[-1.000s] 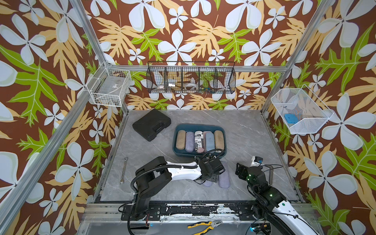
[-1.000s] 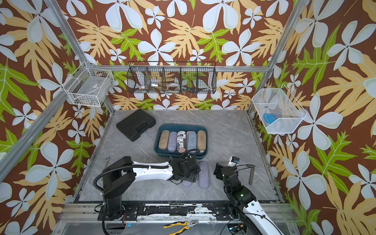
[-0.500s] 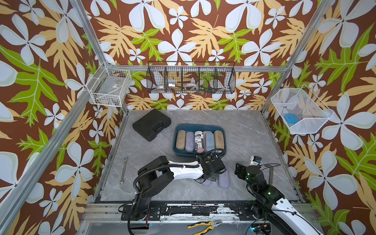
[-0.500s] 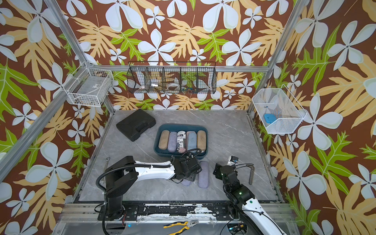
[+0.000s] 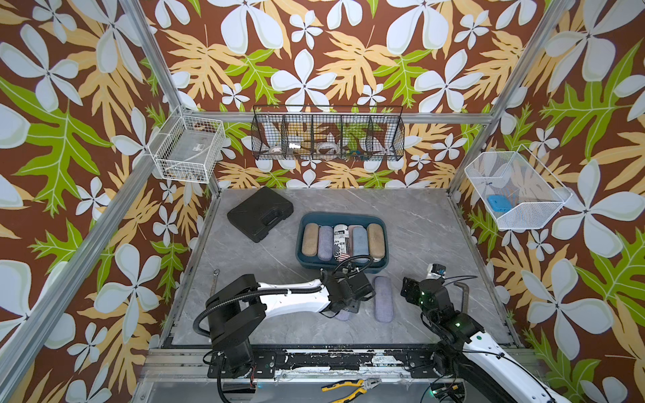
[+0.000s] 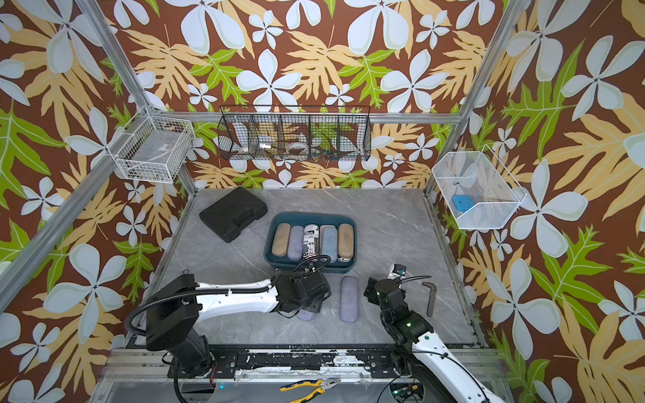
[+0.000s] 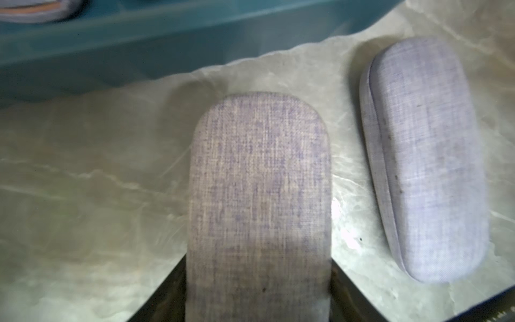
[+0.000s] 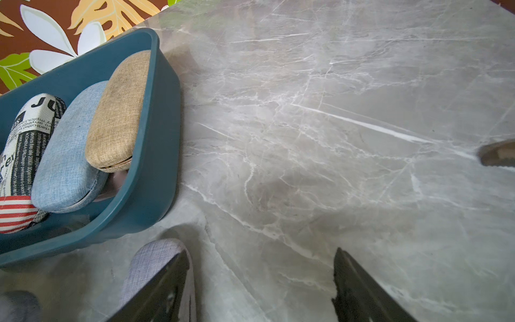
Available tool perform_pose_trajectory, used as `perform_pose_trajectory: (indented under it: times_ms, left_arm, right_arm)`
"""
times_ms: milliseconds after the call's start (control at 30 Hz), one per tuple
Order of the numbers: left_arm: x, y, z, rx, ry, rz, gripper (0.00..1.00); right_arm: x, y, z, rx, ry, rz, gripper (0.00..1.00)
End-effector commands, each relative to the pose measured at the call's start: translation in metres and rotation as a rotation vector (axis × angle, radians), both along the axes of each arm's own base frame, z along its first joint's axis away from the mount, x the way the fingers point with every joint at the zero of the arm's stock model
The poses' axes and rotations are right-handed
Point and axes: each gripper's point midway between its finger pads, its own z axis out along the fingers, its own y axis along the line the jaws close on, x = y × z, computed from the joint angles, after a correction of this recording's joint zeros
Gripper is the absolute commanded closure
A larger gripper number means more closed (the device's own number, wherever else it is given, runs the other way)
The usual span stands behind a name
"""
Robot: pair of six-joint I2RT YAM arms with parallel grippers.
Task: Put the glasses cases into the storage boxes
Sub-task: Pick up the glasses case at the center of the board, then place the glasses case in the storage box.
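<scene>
The dark teal storage box [image 5: 342, 220] sits mid-table in both top views and holds several glasses cases side by side: tan, lavender, newspaper print, light blue and tan. My left gripper [image 7: 259, 278] is shut on a lavender fabric case [image 7: 259, 195], low over the table just in front of the box [image 7: 167, 55]. In a top view only the case's near end [image 5: 343, 315] shows under the left gripper [image 5: 349, 296]. A second lavender case [image 5: 383, 298] lies to its right. My right gripper [image 8: 259, 278] hangs open and empty beside that case [image 8: 156, 256].
A black tool case [image 5: 260, 213] lies at the back left. A hex key [image 5: 462, 296] rests near the right edge and a small wrench [image 5: 215, 279] near the left edge. Wire baskets [image 5: 328, 132] hang on the walls. Pliers [image 5: 349, 385] lie on the front rail.
The left jaws have closed onto the lavender case. The right arm has hardly moved and its jaws stay apart.
</scene>
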Motion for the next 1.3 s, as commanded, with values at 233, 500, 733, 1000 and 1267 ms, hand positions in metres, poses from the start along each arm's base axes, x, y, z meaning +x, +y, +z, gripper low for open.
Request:
perform_pose_trajectory:
  times_ms: [233, 500, 733, 1000, 1267]
  left_arm:
    - [0.012, 0.032, 0.056, -0.001, -0.128, 0.075, 0.37]
    - [0.057, 0.039, 0.105, -0.064, -0.242, 0.137, 0.37]
    - [0.117, 0.052, 0.129, -0.18, -0.307, 0.243, 0.37]
    - [0.179, 0.066, 0.121, -0.16, -0.317, 0.299, 0.37]
    - [0.209, 0.068, 0.089, -0.069, -0.286, 0.32, 0.36]
  right_arm:
    - [0.022, 0.003, 0.022, -0.066, -0.042, 0.01, 0.19]
    - [0.036, 0.011, 0.027, -0.078, -0.041, 0.026, 0.19]
    - [0.045, 0.013, 0.03, -0.109, -0.035, 0.029, 0.19]
    - [0.049, 0.011, 0.03, -0.137, -0.026, 0.015, 0.19]
    - [0.053, 0.007, 0.029, -0.14, -0.018, -0.007, 0.19]
